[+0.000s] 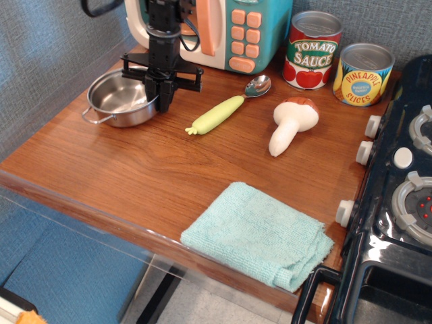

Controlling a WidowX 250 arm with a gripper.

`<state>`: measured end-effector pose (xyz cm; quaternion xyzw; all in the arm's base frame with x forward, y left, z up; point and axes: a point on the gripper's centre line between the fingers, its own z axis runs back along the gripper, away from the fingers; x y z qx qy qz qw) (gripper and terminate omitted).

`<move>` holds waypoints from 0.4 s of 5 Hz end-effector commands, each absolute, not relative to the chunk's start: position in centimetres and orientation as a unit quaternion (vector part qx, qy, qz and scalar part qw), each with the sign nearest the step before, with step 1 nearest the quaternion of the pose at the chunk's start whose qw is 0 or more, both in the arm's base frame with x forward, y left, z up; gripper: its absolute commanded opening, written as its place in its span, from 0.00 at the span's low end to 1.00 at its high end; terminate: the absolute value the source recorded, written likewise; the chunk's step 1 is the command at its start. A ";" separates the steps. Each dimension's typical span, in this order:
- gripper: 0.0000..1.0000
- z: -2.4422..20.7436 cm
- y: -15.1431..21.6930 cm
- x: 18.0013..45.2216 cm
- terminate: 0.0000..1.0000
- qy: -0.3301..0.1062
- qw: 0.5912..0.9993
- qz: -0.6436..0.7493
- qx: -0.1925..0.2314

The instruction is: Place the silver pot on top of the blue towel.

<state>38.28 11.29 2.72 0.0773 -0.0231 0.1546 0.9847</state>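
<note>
The silver pot [120, 101] sits at the back left of the wooden counter [135, 175], with one wire loop handle pointing front-left. My gripper [162, 96] comes down from above, and its black fingers are closed together on the pot's right rim. The blue towel [256, 233] lies folded at the counter's front edge, well apart from the pot to the front right. Nothing lies on the towel.
A spoon with a yellow-green handle [219, 113] and a toy mushroom [290, 125] lie right of the pot, behind the towel. A toy microwave [229, 30] stands behind the gripper. Two cans, one of tomato sauce [310, 50] and one of pineapple [363, 74], stand at the back. A black stove [398, 202] borders the right side.
</note>
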 end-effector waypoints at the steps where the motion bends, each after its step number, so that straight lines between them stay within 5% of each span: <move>1: 0.00 10.6 4.8 34.5 0.00 -0.109 0.981 0.126 0.103; 2: 0.00 9.5 0.4 31.2 0.00 -0.087 0.992 0.058 0.073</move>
